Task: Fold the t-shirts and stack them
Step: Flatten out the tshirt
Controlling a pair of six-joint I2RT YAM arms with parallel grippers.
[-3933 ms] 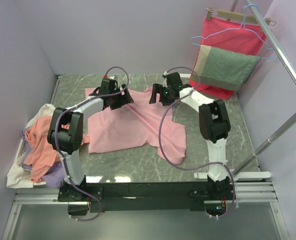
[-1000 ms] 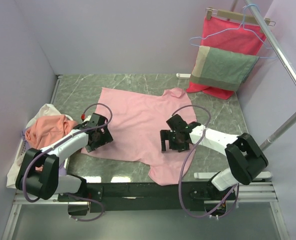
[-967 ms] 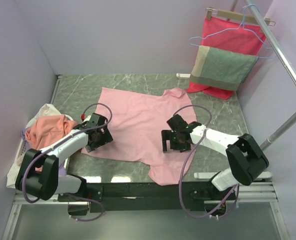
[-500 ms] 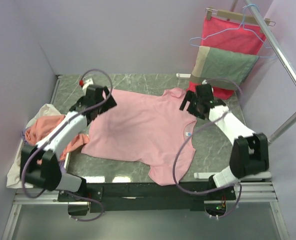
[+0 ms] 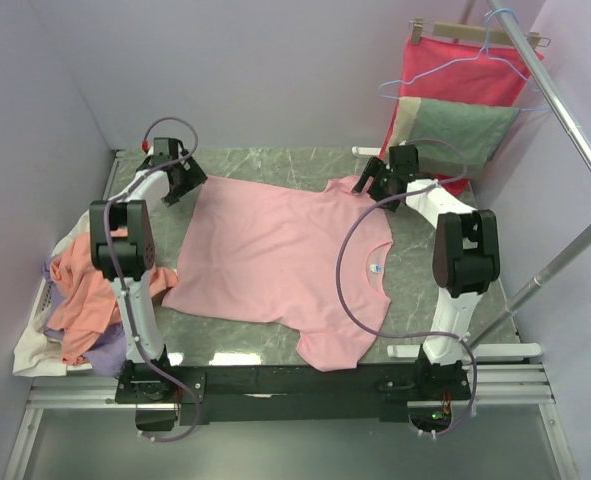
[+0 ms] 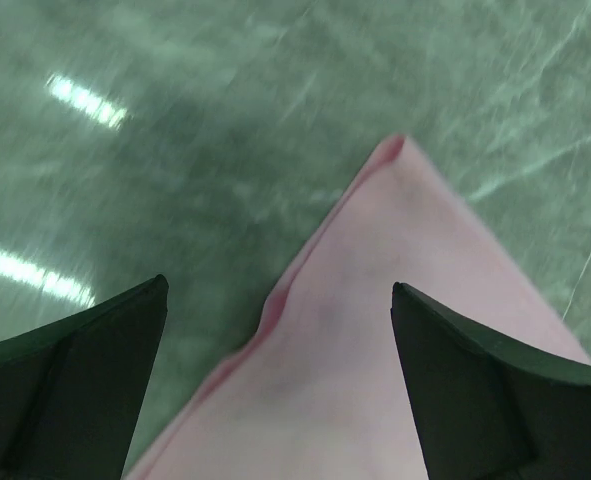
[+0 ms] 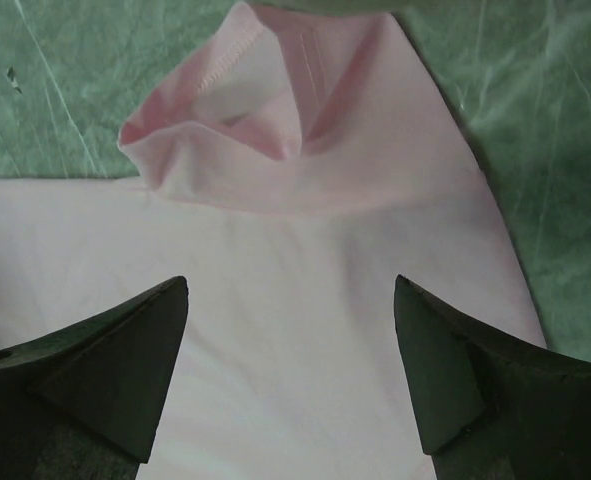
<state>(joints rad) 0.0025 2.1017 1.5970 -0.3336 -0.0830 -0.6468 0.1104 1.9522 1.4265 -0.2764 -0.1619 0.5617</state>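
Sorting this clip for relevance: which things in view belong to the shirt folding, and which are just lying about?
Part of the job:
pink t-shirt, spread flat
heap of t-shirts waiting at the left

Just lying about:
red cloth, hung up at the back right
grey-green and beige cloth in front of it
metal rail

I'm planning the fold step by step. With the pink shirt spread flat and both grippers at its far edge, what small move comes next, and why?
Probably lower both and close: the left gripper hangs open above the far corner of the pink t-shirt, the right gripper open above its crumpled sleeve, neither gripping cloth.
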